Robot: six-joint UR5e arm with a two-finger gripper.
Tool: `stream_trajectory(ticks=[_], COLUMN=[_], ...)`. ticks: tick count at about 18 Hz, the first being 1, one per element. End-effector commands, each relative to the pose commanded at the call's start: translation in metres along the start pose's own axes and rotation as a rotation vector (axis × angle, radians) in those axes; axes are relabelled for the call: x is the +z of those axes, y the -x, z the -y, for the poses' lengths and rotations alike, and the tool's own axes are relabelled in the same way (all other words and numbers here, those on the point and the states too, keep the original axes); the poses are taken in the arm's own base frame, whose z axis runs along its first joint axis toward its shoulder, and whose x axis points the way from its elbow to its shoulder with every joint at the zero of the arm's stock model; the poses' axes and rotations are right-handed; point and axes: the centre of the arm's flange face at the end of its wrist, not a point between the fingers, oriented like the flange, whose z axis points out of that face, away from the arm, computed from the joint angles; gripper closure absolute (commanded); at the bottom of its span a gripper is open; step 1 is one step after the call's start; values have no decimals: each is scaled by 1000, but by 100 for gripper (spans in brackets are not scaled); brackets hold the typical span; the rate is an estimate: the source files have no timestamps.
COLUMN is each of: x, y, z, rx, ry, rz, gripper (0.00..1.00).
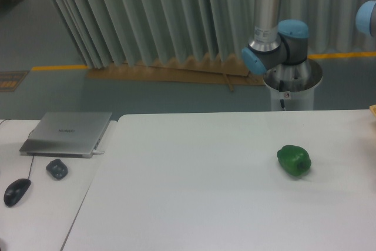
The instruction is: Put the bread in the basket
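Note:
The bread does not show in this view, and neither does the basket. A thin tan sliver (373, 110) touches the right edge of the picture at the table's far corner; too little of it shows to tell what it is. Of the arm I see only the base (292, 80), the blue shoulder joint (275, 48), the grey upright link (266, 10) and a blue joint (368, 18) at the right edge. The gripper is out of the picture.
A glossy green bell pepper (294, 160) lies on the white table (194, 192) at the right. On the left desk sit a closed grey laptop (67, 133), a dark small object (57, 169) and a black mouse (16, 191).

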Motion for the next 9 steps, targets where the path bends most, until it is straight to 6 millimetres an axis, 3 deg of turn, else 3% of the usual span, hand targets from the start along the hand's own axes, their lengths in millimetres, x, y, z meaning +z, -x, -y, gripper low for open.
stream_trajectory(ticks=[9], x=[19], y=[-6], z=[6], rx=[37], ry=[-10], rz=[-29], gripper=[0])
